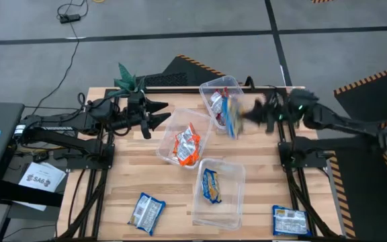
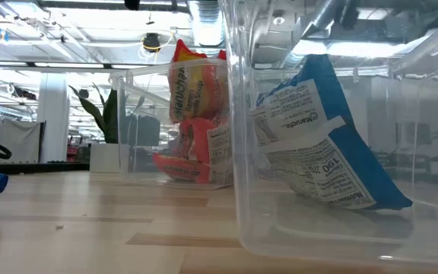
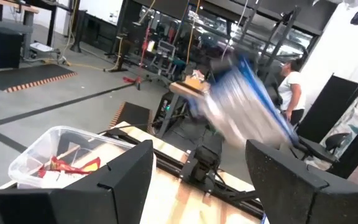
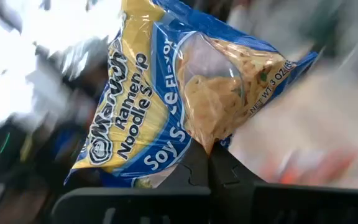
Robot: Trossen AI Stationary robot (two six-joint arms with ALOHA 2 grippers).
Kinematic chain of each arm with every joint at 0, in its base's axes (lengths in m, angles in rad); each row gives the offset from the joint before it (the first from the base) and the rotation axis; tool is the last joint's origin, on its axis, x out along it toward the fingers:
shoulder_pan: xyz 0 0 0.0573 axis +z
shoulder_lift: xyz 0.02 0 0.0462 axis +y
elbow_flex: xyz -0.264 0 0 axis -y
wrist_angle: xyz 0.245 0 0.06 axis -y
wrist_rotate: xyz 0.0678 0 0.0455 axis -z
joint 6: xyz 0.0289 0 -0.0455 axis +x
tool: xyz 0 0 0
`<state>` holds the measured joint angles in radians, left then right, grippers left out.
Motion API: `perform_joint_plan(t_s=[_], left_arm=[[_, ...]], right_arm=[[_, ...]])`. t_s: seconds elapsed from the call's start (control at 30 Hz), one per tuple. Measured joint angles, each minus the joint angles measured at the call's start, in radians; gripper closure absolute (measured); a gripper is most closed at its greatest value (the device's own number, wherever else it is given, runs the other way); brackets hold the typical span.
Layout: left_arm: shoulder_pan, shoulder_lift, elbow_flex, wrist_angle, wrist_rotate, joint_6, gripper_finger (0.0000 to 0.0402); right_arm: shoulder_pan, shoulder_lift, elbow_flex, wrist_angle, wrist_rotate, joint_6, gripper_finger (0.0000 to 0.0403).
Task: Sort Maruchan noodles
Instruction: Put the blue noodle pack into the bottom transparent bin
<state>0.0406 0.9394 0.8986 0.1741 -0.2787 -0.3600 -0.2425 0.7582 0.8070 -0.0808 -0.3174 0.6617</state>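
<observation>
A: How are the two arms posed?

B: The right gripper point(image 1: 250, 114) is reached in from the right edge of the table point(image 1: 113, 188), above the far tub point(image 1: 207, 91). Its fingers are pinched fully together on the edge of a blue-and-yellow packet point(image 4: 185, 93), which is hung from them, tilted, over that tub's near end. The left gripper point(image 1: 158, 113) is held level at the far left of the table, pointed toward the middle, its jaws spread wide with nothing between them.

A: Where are the other noodles seen?

B: Orange packets point(image 1: 187, 144) are piled in the middle tub point(image 1: 168, 134). One blue packet point(image 1: 211, 186) is laid in the near tub point(image 1: 230, 202). A red packet point(image 1: 216, 102) is lying in the far tub. Two more blue packets are left on the bare wood: one point(image 1: 145, 212) near the front left, one point(image 1: 291, 220) at the front right corner.

A: What is hard to make out?

B: The held packet is smeared in the overhead and left wrist views. From the right wrist its lower edge is covered by the fingers. In the low view neither gripper is shown, and the packets are seen mostly through tub walls. A person point(image 3: 289, 81) is partly hidden behind the packet.
</observation>
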Motion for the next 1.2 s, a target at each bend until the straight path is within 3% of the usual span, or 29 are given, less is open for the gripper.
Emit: perform_joint_plan(t_s=[0.2,0.33,0.53,0.8,0.97,1.2], left_arm=[[0.0,0.0,0.0,0.011,-0.018,-0.061,0.0159],[0.0,0.0,0.0,0.015,-0.022,-0.067,0.0159],[0.0,0.0,0.0,0.02,0.008,-0.044,0.0159],[0.0,0.0,0.0,0.016,0.17,-0.008,0.0159],[0.0,0.0,0.0,0.016,0.189,-0.021,0.0159],[0.0,0.0,0.0,0.017,0.19,-0.059,0.0159]], right_arm=[[0.354,0.089,0.0,-0.148,0.011,0.071,0.0402],[0.504,0.172,0.0,-0.141,0.102,0.166,0.0402],[0.62,0.345,0.081,-0.201,0.193,0.228,0.0403],[0.626,0.571,0.32,-0.583,0.218,0.241,0.0389],[0.627,0.686,0.488,-0.771,0.206,0.25,0.033],[0.624,0.788,0.672,-0.88,0.208,0.131,0.0184]])
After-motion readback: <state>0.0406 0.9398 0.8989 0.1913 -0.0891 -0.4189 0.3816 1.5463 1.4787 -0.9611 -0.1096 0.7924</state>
